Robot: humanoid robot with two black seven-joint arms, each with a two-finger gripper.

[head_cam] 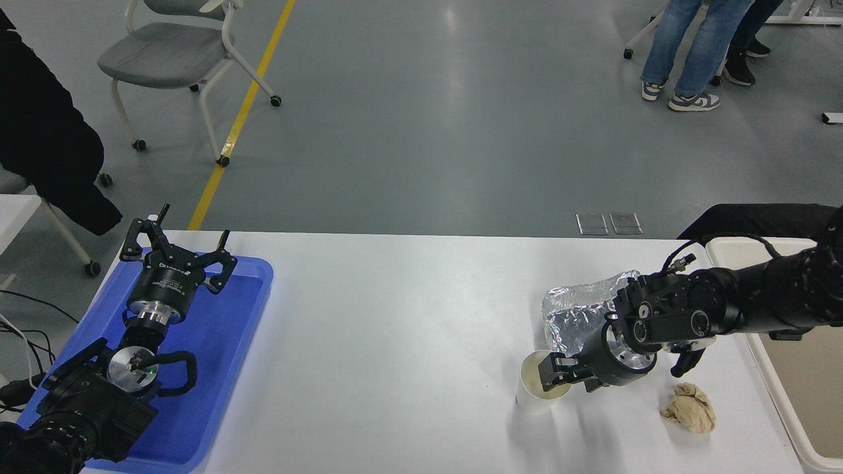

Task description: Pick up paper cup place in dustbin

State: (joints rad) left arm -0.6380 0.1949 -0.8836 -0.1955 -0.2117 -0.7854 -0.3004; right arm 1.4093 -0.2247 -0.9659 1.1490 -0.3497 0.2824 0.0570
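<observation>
Two black jointed arms [757, 306] with silver wrist collars, looped black cables, black-fingered end effectors [176, 253].

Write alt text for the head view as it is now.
The right gripper reaches into the mouth of the upright paper cup on the white table, with a foil tray behind it and a crumpled brown paper ball to its right. The dustbin stands at the right edge; the left gripper is parked open over a blue tray.
</observation>
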